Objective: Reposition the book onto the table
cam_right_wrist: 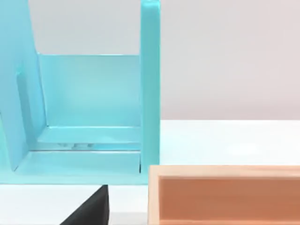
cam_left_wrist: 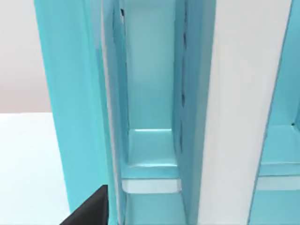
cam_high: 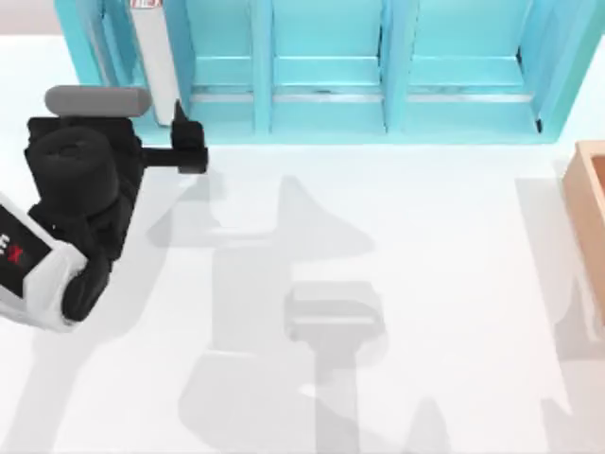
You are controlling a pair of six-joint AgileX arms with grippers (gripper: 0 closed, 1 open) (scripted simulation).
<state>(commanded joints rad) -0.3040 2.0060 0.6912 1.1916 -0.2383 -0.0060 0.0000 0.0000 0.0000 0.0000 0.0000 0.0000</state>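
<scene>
Table (cam_high: 397, 284): large white surface, bare across the middle, shadows cast on it.
Shelf (cam_high: 378, 104): light-blue, several upright compartments, set along the far edge of the table.
Left arm (cam_high: 76, 227): black and white, at the table's left side, reaching toward the leftmost compartment of the shelf.
Wooden box (cam_high: 591, 203): tan, at the table's right edge; seen open-topped in the right wrist view (cam_right_wrist: 225, 194), beside the shelf's end wall.
Book (cam_high: 151, 57): standing upright in the leftmost compartment, white page edges outward, red-and-white mark at its far end; not on the table.
Left gripper (cam_high: 184, 142): just in front of the book's near end; fingers' state cannot be told.
One dark fingertip (cam_left_wrist: 91, 211) of the left gripper close beside the shelf wall.
</scene>
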